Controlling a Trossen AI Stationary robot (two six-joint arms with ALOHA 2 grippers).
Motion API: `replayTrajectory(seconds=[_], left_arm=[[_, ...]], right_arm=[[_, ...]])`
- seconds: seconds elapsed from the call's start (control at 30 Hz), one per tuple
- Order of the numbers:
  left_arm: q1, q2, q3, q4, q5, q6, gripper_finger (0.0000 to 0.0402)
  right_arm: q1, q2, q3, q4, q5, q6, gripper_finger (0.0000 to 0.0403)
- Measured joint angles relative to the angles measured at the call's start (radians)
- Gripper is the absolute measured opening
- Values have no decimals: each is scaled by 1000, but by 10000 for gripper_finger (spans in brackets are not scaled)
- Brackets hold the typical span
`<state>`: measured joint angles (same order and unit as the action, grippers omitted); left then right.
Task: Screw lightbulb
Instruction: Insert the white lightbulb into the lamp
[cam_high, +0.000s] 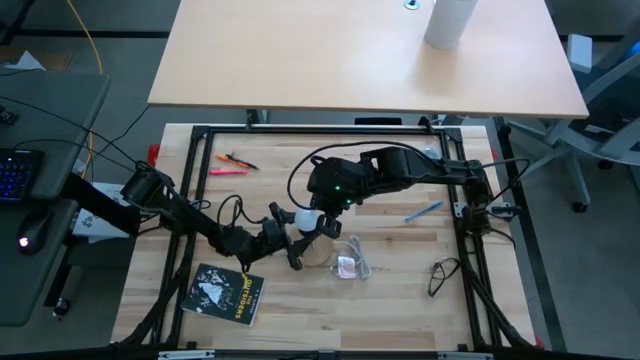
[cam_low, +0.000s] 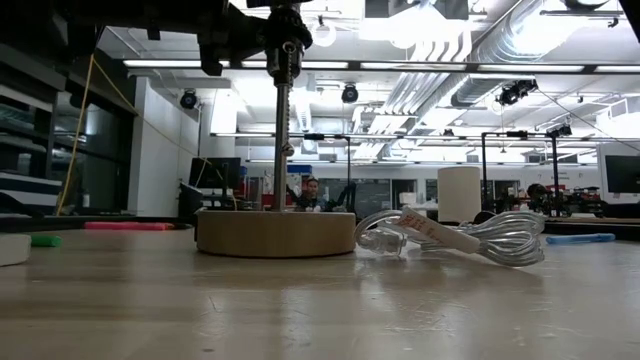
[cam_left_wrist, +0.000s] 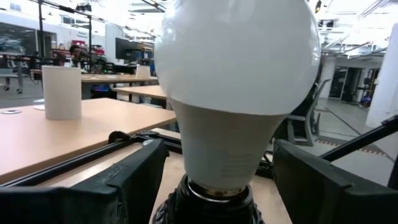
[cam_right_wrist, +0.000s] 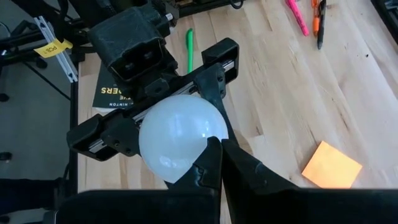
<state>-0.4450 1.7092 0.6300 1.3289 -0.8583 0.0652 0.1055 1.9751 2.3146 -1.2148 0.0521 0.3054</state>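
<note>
Standing upright in the black socket (cam_left_wrist: 208, 202) of the wooden disc (cam_low: 275, 232), the lightbulb (cam_left_wrist: 236, 81) keeps its long axis vertical, globe up and threaded base down in the socket's mouth. Seen from above, the lightbulb (cam_high: 306, 218) sits near the middle of the table (cam_high: 400, 300), and both arms meet over it. The left gripper (cam_left_wrist: 217, 180) brackets the lightbulb's neck with its fingers (cam_left_wrist: 134, 177) spread wide, one on each side and each clear of the white body; it holds nothing. The right gripper (cam_right_wrist: 219, 155) is pressed shut, empty, its joined tips lying against the globe (cam_right_wrist: 177, 137) from the side opposite the left arm. Beside the disc lies a coiled clear cord, and past the lightbulb on the left arm's side rests a dark book (cam_high: 225, 293); an orange note (cam_right_wrist: 331, 166) lies on the boards near the right arm. By the look of it, any further turn belongs to the left gripper, already centred on the upright axis and needing only to close. How deep the threads sit cannot be seen.
</note>
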Motion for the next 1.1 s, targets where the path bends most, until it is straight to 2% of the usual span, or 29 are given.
replayTrajectory(seconds=[0.53,1.1], left_arm=[[0,-8,0,2,-68,44,274],[-61,-55,0,-35,-51,26,274]], right_arm=[[-1,-8,0,0,11,-43,0],[-40,-98,1,-15,53,-71,0]])
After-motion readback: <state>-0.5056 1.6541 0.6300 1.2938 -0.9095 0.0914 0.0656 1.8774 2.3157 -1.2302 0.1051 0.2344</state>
